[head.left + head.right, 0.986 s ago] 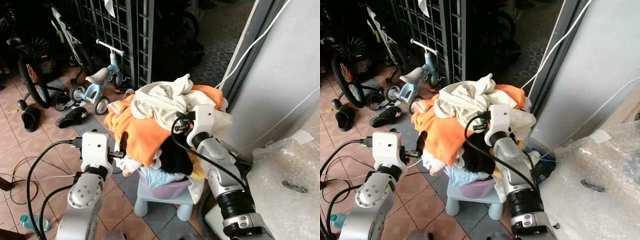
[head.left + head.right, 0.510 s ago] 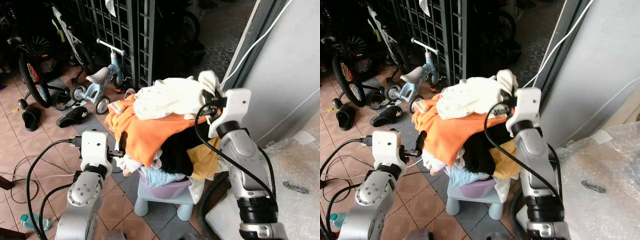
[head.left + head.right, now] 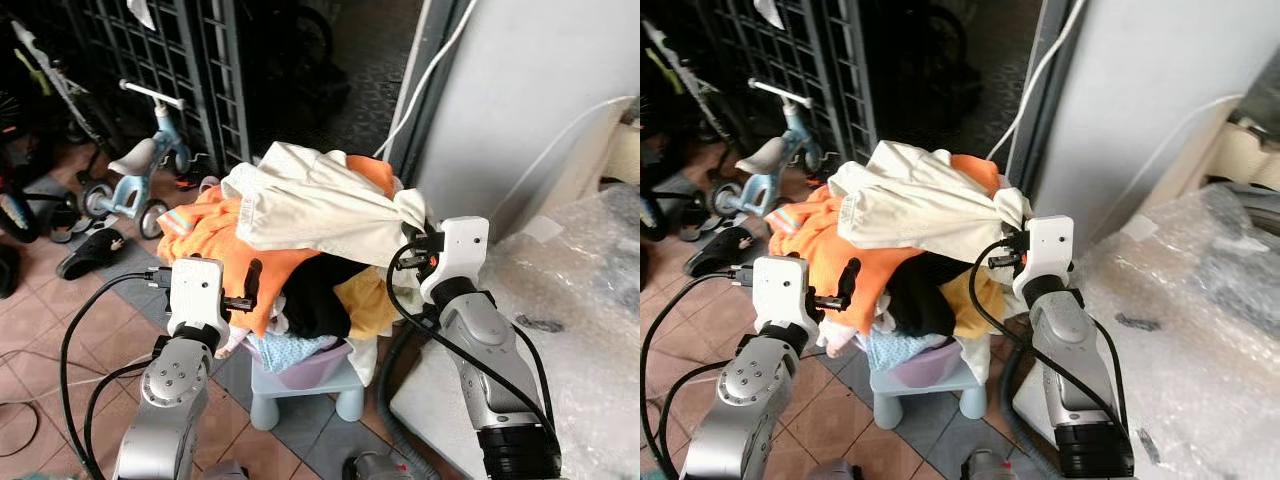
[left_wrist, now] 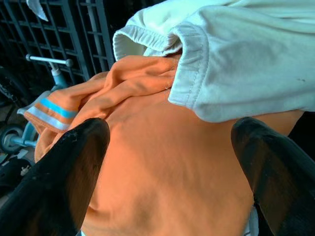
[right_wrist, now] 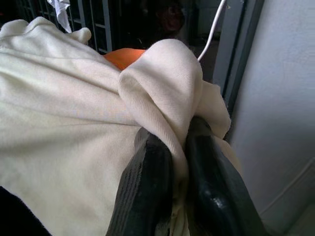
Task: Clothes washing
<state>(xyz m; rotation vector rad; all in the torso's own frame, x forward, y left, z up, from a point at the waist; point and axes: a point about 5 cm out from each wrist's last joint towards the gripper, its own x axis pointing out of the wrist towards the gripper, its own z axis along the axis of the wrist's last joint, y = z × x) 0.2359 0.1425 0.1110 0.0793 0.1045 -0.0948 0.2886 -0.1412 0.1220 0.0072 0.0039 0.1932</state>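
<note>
Your left gripper [image 4: 162,162] sits at the left side of the laundry heap with its two black fingers [image 4: 64,177] spread wide apart, holding nothing; the orange garment [image 4: 167,172] lies just past them, and from the head views the fingertips look close against its hanging edge, though you cannot tell whether they touch. That orange garment [image 3: 215,235] drapes over the left of the pile, which overflows a lilac basin [image 3: 300,365] standing on a small pale blue stool [image 3: 300,395]. A black garment [image 3: 315,295] and a yellow one [image 3: 365,300] hang at the pile's near side. On top, a cream garment [image 3: 310,205] is stretched taut toward the right, its end bunched into a knot. Your right gripper [image 5: 174,177] is clamped on that bunched end, the fingers [image 5: 145,191] pressed together with a fold of cream cloth squeezed between them. To the far left stand a child's balance bike [image 3: 130,165] and a dark metal gate [image 3: 190,60]; on the right, a grey wall [image 3: 540,90] and a surface covered in bubble wrap [image 3: 570,310].
</note>
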